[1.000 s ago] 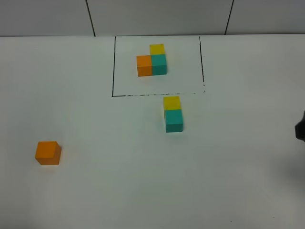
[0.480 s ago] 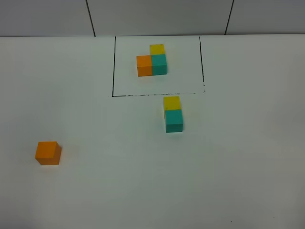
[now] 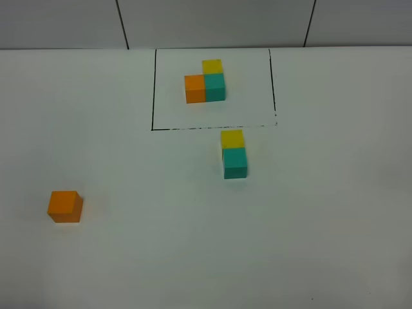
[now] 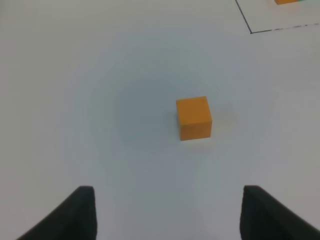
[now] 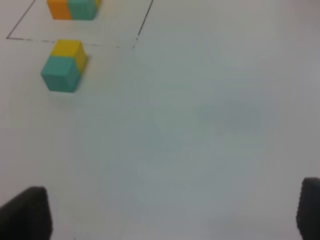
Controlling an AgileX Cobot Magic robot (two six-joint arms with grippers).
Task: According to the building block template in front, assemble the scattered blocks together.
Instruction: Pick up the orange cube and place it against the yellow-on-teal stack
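Left gripper (image 4: 170, 215) part open, one lone matte orange cube (image 3: 65, 206) at the table's (image 3: 322, 244) 8 o'clock, one black-framed template (image 3: 205, 80) of three touching cubes at 12 o'clock, one yellow cube (image 3: 232, 138) just past the template's 6 o'clock edge, one teal cube (image 3: 235, 162) touching its 6 o'clock side, right gripper (image 5: 167, 215) spread wide.

The small orange cube (image 4: 194, 117) is looking plain and matte, smooth faces; wood or plastic, can't tell. The small yellow cube (image 3: 232, 138), small teal cube (image 3: 235, 162) and black-framed trio of cubes (image 3: 205, 82) are showing the same flat finish. The white tabletop (image 3: 322, 225) is coming across smooth and dull.
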